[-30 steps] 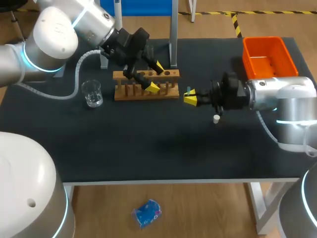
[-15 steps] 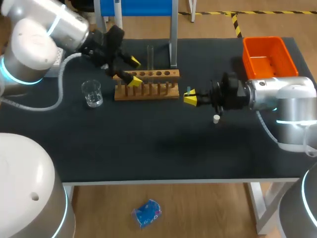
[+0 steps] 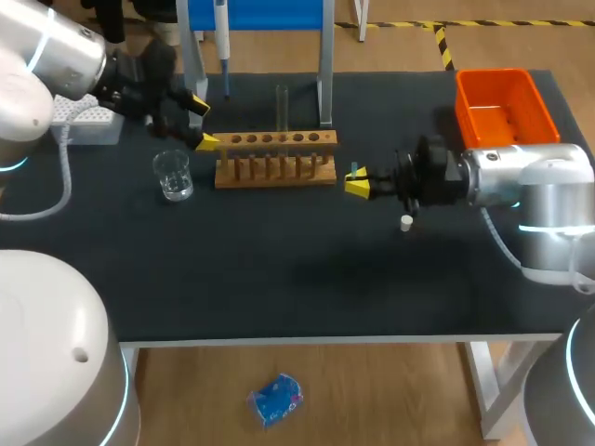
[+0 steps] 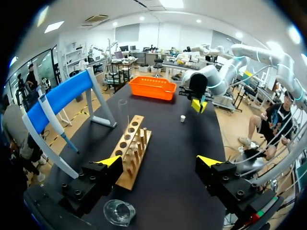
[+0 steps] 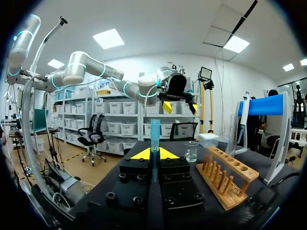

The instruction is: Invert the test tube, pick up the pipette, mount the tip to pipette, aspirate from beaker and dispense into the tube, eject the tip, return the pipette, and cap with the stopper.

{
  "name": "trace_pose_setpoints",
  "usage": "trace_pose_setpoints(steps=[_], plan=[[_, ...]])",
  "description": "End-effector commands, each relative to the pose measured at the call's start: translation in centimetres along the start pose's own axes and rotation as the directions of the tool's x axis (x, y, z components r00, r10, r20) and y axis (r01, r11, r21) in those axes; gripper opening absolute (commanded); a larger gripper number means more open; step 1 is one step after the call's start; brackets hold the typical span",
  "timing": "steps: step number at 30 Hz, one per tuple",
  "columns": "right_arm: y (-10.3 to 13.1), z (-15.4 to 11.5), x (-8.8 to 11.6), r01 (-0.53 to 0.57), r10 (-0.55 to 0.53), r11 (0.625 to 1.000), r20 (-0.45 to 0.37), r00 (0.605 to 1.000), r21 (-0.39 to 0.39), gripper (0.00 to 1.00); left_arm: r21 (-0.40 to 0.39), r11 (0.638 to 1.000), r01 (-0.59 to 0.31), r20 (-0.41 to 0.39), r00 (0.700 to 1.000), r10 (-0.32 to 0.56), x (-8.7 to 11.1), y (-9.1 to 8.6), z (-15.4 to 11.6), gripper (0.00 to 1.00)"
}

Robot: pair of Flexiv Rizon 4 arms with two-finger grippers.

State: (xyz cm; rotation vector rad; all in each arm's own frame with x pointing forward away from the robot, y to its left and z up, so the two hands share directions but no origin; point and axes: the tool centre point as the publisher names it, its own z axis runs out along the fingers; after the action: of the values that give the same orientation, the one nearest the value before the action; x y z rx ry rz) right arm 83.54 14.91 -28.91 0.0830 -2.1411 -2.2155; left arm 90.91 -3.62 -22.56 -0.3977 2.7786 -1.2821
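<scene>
Though slim, translucent blue tip [image 5: 155, 136]

Orange bin [image 3: 535, 98], tan rack [image 3: 279, 172], pale-blue tip [image 5: 155, 129] — on a black table [image 3: 279, 269].

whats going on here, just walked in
The left gripper hangs open and empty by the left end of the wooden rack, near the glass beaker. A test tube stands upright in the rack. The right gripper is shut on a thin blue piece, right of the rack. The pipette hangs on its stand, not yet picked up.
</scene>
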Motion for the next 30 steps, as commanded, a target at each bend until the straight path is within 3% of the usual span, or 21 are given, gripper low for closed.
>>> trace_pose_setpoints(steps=[1, 10, 21, 23, 25, 27, 30], plan=[[0.0, 0.0, 0.0, 0.0, 0.0, 1.0, -0.001, 1.0, 0.001, 0.0, -0.001, 1.0, 0.0, 0.002, 1.0, 0.0, 0.2, 0.0, -0.3, 1.0], [0.0, 0.0, 0.0, 0.0, 0.0, 1.0, -0.001, 1.0, 0.001, 0.0, 0.008, 1.0, 0.01, 0.013, 1.0, -0.01, 0.0, 0.0, -0.3, 1.0], [0.0, 0.0, 0.0, 0.0, 0.0, 1.0, -0.001, 1.0, 0.001, 0.0, 0.011, 0.994, 0.106, 0.151, 0.983, -0.107, -4.3, 3.5, -5.0, 1.0], [0.0, 0.0, 0.0, 0.0, 0.0, 1.0, -0.001, 1.0, 0.001, 0.0, -0.006, 0.988, 0.155, 0.226, 0.962, -0.15, -5.9, 4.3, -5.9, 1.0], [0.0, 0.0, 0.0, 0.0, 0.0, 1.0, -0.001, 1.0, 0.001, 0.0, -0.04, 0.962, 0.269, 0.338, 0.91, -0.24, -8.2, 5.4, -6.6, 1.0], [0.0, 0.0, 0.0, 0.0, 0.0, 1.0, -0.001, 1.0, 0.001, 0.0, -0.032, 0.945, 0.324, 0.407, 0.868, -0.284, -10.0, 6.0, -7.0, 1.0], [0.0, 0.0, 0.0, 0.0, 0.0, 1.0, -0.001, 1.0, 0.001, 0.0, -0.016, 0.932, 0.362, 0.456, 0.832, -0.315, -11.8, 6.2, -7.2, 1.0]])
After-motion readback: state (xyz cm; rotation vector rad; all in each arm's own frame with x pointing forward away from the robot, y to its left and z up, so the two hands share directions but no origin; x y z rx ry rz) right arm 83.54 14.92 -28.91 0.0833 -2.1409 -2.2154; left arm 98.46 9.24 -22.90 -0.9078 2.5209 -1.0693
